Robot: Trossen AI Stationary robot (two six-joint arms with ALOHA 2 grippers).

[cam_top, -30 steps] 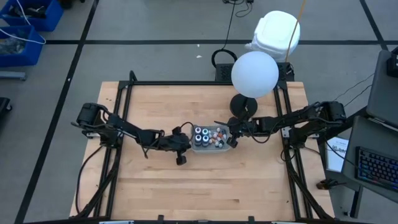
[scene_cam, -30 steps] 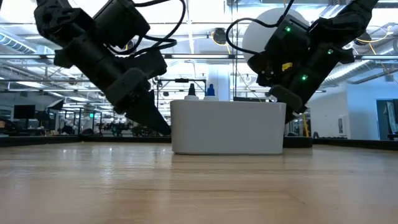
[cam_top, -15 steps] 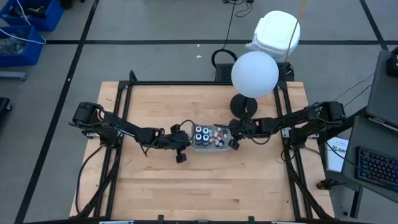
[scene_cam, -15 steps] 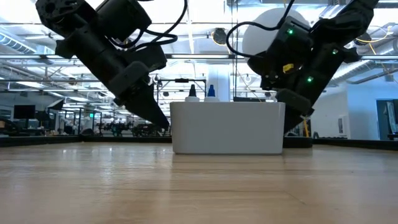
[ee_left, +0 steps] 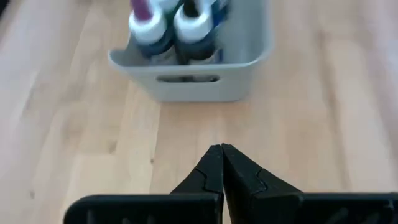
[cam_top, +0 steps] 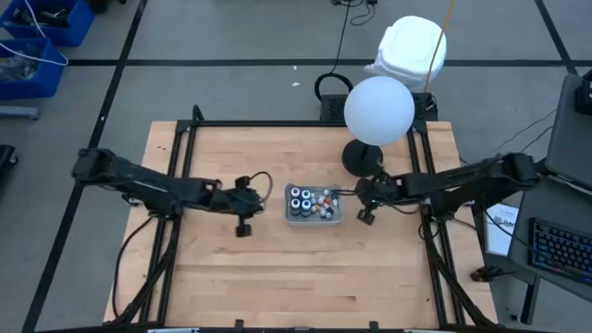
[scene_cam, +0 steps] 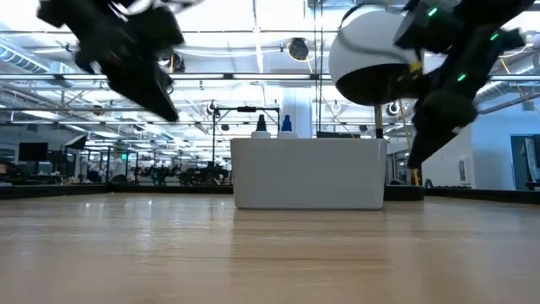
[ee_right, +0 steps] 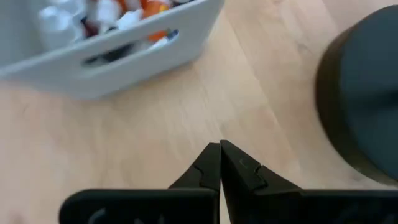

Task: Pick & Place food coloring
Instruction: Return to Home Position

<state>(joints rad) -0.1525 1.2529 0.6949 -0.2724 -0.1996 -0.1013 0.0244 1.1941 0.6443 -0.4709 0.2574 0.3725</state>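
Observation:
The food coloring sits in a shallow grey tray [cam_top: 313, 220] at the table's middle: dark bottles with white-ringed tops [cam_top: 299, 200] at its left end, small white and orange pieces [cam_top: 325, 201] at its right end. The left wrist view shows the bottles [ee_left: 168, 31] inside the tray's wall [ee_left: 193, 84]. The right wrist view shows the pieces [ee_right: 124, 15]. My left gripper [cam_top: 261, 202] hangs shut a little to the left of the tray, raised off the wood [ee_left: 221, 149]. My right gripper [cam_top: 355, 197] hangs shut a little to its right, also raised [ee_right: 220, 146].
A lamp with a white globe [cam_top: 377, 109] stands on a black round base [cam_top: 363, 158] just behind my right gripper; the base fills one side of the right wrist view [ee_right: 360, 93]. Black frame rails [cam_top: 190, 139] border the table. Bare wood stretches toward the near edge [cam_top: 305, 277].
Both grippers have drawn back from the tray's ends and risen, the left toward the table's left edge, the right toward its right edge. The tray with the food coloring has stayed in place.

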